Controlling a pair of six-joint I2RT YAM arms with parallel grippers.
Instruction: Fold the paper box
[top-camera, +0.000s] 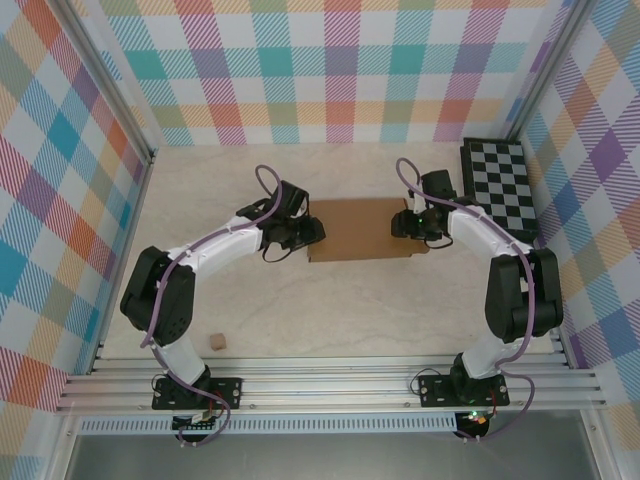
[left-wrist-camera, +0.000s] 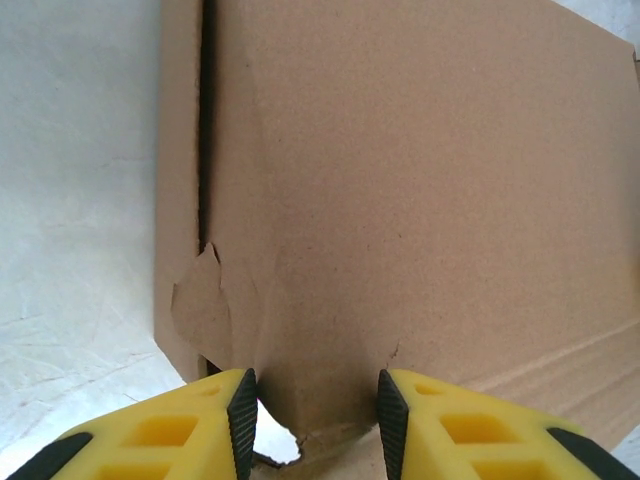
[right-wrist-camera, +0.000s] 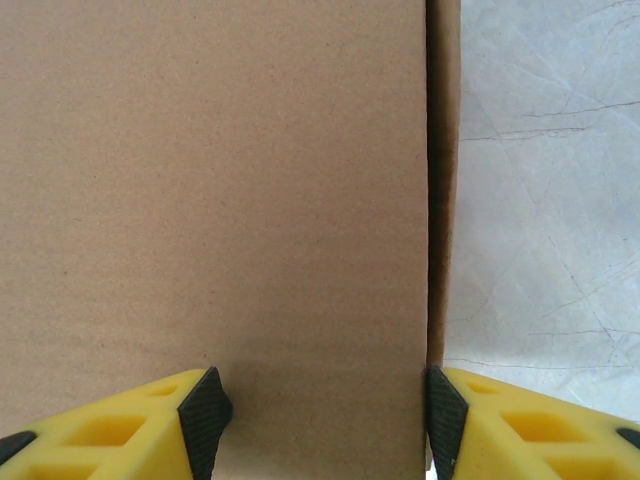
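Flat brown cardboard paper box sits centre of the table, long axis 9-to-3, equally near both arms. Left gripper at its 9 o'clock edge, jaws part-spread round torn cardboard; clamped or not, can't tell. Right gripper at 3 o'clock, jaws wide apart.

The right claw gapes wide across the paper box — pale table alongside.

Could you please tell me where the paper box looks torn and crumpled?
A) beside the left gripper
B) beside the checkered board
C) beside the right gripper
A: the paper box is ragged and creased right at the left gripper, yet smooth at the right gripper.
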